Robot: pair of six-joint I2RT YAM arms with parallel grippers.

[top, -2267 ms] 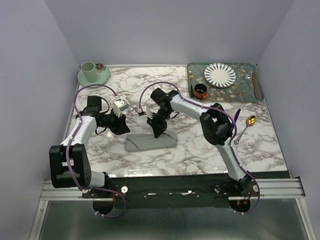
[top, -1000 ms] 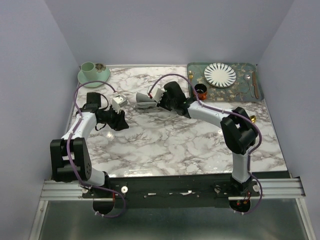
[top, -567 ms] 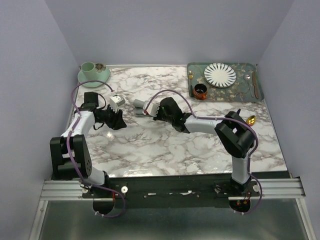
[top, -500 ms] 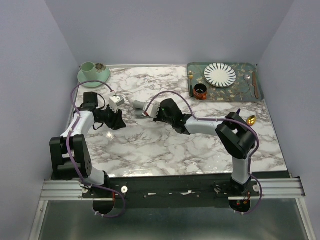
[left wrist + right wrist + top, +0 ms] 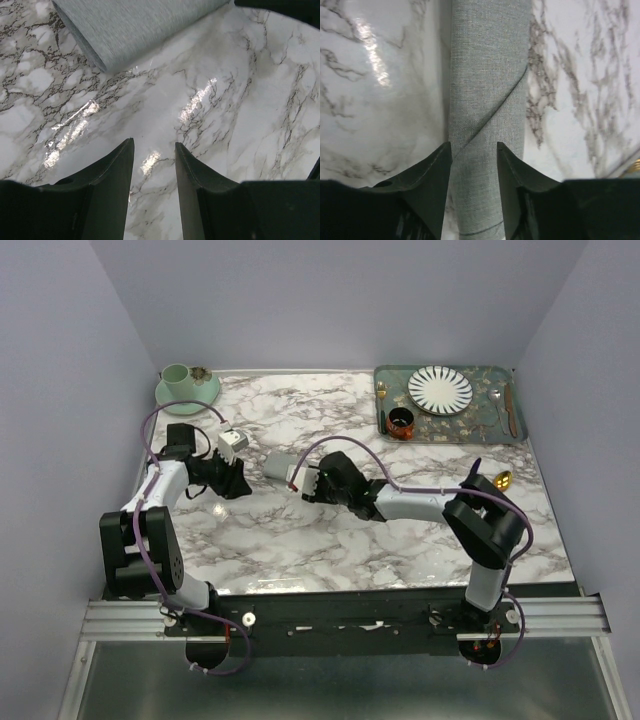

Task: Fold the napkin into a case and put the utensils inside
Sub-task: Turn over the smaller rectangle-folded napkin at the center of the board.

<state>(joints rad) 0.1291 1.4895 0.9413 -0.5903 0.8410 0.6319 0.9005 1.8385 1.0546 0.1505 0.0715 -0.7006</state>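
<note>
Though folded into a narrow case point(image 5: 282, 468), not yet loaded with the 2 utensils point(image 5: 502, 480).
Lies left of the table's point(image 5: 330, 540) centre, well apart from the utensils at its right edge. Parted fingers on the right gripper point(image 5: 474, 145), astride the case, clamping nothing; parted too on the left gripper point(image 5: 154, 142), over bare table near the case.

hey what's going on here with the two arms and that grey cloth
The grey napkin lies on the marble table, folded into a narrow case. The right hand sits low over one end with its jaws apart, not gripping. The left hand hovers open over bare marble nearby, empty. The gold spoon and blue-handled utensil lie near the table's right edge, not yet inside.
</note>
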